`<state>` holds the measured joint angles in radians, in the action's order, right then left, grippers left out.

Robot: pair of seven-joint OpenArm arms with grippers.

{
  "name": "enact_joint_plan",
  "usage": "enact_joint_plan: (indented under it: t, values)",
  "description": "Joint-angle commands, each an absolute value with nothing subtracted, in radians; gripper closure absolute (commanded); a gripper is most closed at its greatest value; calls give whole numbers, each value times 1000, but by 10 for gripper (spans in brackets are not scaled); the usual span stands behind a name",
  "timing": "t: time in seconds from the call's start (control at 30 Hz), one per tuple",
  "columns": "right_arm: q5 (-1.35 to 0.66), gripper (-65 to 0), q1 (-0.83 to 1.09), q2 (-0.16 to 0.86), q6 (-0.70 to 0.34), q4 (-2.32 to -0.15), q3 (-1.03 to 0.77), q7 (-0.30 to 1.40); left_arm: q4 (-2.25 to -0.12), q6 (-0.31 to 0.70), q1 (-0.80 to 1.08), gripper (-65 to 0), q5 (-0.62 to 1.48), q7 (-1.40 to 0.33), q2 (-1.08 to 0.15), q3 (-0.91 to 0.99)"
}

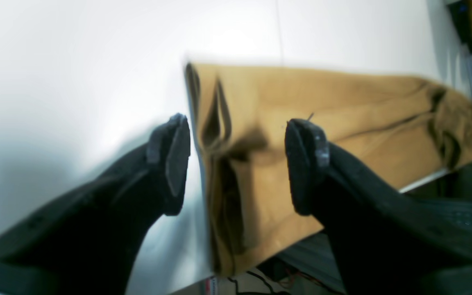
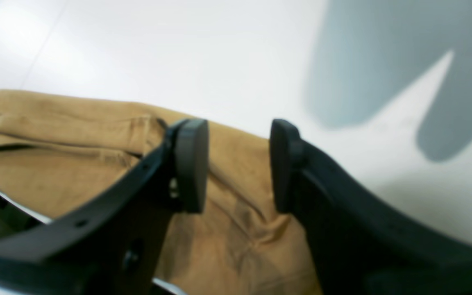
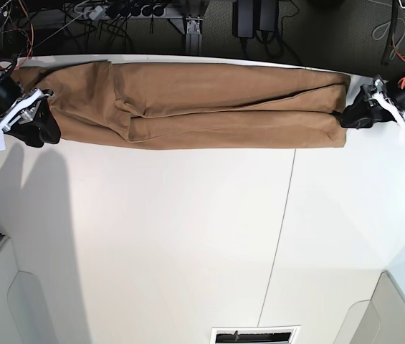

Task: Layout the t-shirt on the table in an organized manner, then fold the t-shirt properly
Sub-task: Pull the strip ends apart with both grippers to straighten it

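While the t-shirt (image 3: 188, 104) lies as a long folded band at the bench's (image 3: 188, 244) twelve-o'clock edge, both grippers' fingers (image 1: 176, 157) stand apart, empty; shorter folds remain.

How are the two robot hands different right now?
The left tool gapes wider than the right tool. The left tool hangs over the shirt's straight end, with one finger out over the table; the right tool hangs over wrinkly cloth at the other end. Both are black, open and hold nothing.
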<state>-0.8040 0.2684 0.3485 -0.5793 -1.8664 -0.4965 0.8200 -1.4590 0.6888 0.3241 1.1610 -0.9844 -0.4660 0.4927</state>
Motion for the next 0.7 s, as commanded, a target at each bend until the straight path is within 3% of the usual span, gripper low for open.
enact_joint_plan:
  t: [0.0,0.47,0.5,0.6,0.63,0.67]
  values:
    - [-819,-237,258,363,-581,-1881,-497,797,-1470,698,319,-392,1165,-953,-466,500]
    - [-789,-237,258,363,-580,-1876,-408,811,-1470,698,315,-376,1019,-835,-351,406]
    - [-789,-237,258,363,-580,-1876,-403,812,-1470,698,314,-326,1000,-804,-344,402]
    - [-789,-237,258,363,-580,-1876,-397,811,-1470,698,310,-59,919,-717,-328,398]
    - [-789,-237,258,363,-580,-1876,-397,811,-1470,698,308,0,888,-703,-327,398]
    - [-789,-237,258,363,-580,-1876,-397,811,-1470,698,302,0,865,-702,-327,398]
